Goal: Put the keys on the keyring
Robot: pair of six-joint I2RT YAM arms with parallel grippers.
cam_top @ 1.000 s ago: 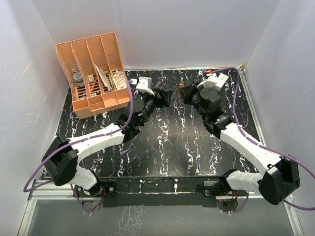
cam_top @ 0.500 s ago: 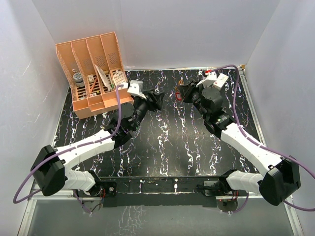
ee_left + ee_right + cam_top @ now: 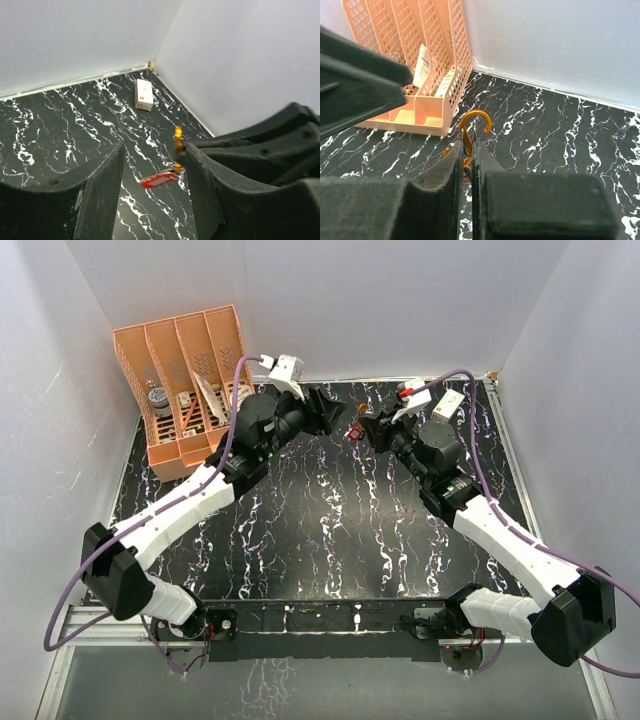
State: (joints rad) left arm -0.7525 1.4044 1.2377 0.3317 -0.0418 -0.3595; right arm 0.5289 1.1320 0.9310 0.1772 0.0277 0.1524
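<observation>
My right gripper (image 3: 364, 429) is shut on the orange-gold keyring (image 3: 471, 121) and holds it above the table; its hooked end sticks out past the fingertips (image 3: 468, 147). The red-headed key (image 3: 159, 180) hangs from the keyring (image 3: 177, 135) below the right fingers. It also shows as a red speck in the top view (image 3: 351, 433). My left gripper (image 3: 325, 414) is open and empty, its fingers (image 3: 100, 190) facing the keyring a short way off, the red key in the gap between them (image 3: 155, 156). I cannot make out the silver key.
An orange file organizer (image 3: 185, 390) with papers and small items stands at the back left, also in the right wrist view (image 3: 420, 60). A small white box (image 3: 144, 95) lies near the back right corner. White walls close in the black marbled table (image 3: 330, 530).
My left gripper has risen. My right gripper has shifted a little left with the keyring and red key still in it.
</observation>
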